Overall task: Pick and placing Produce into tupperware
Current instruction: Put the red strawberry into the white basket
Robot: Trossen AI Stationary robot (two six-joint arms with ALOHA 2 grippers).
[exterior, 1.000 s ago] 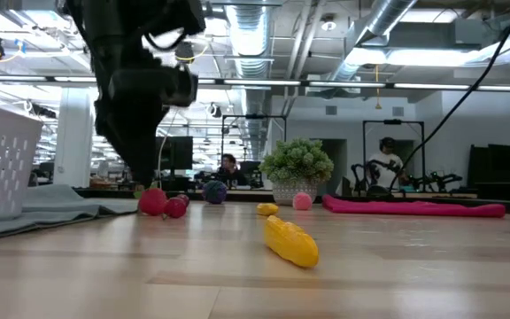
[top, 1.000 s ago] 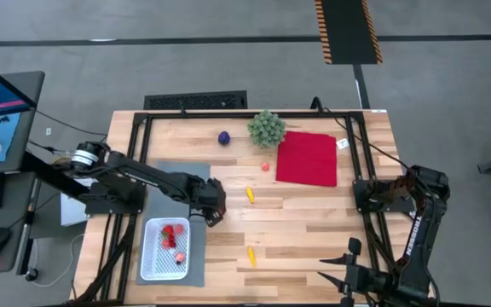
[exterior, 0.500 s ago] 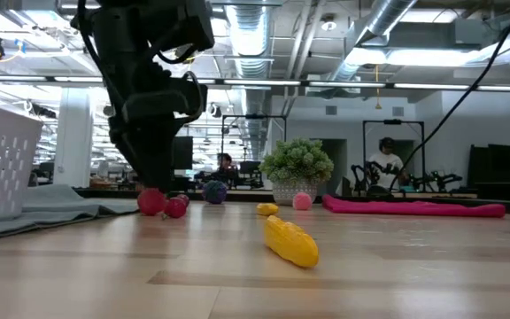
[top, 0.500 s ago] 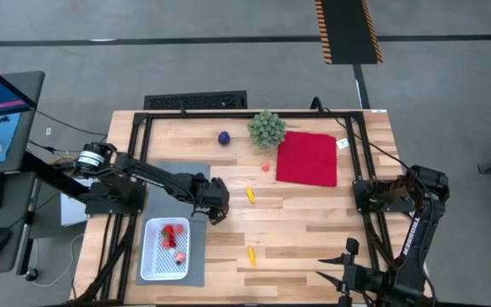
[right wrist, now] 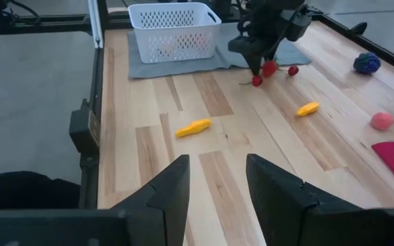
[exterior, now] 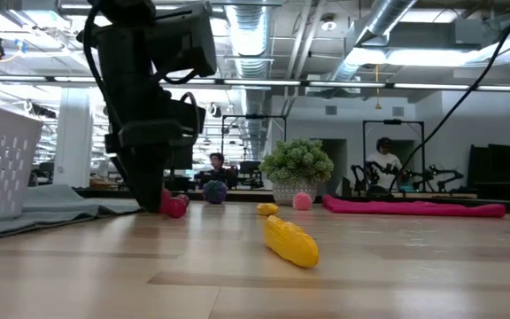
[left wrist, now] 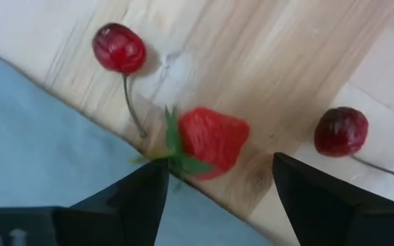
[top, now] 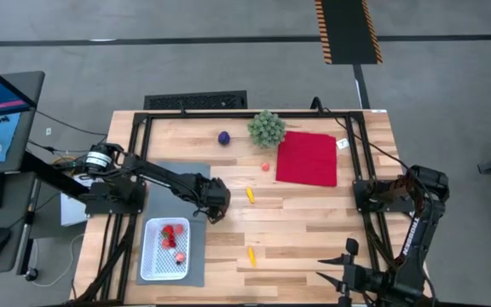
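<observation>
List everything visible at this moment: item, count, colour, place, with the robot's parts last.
strawberry: 1, red, at the mat's edge between the left fingers
cherries: 2, dark red, beside it
yellow produce: 2, mid-table
pink ball: 1, beside the red cloth
purple ball: 1, far edge
tupperware: 1, white, on the grey mat, red pieces inside
plant: 1, green
red cloth: 1
left pincer: open over the strawberry
right pincer: open, waiting at the table's right

Two dark, matte six-joint arms: the left arm (top: 156,179) carries a silver-white ring at its shoulder joint, the right arm (top: 416,213) pale lettering along one link; blunt black fingers (right wrist: 282,195)
</observation>
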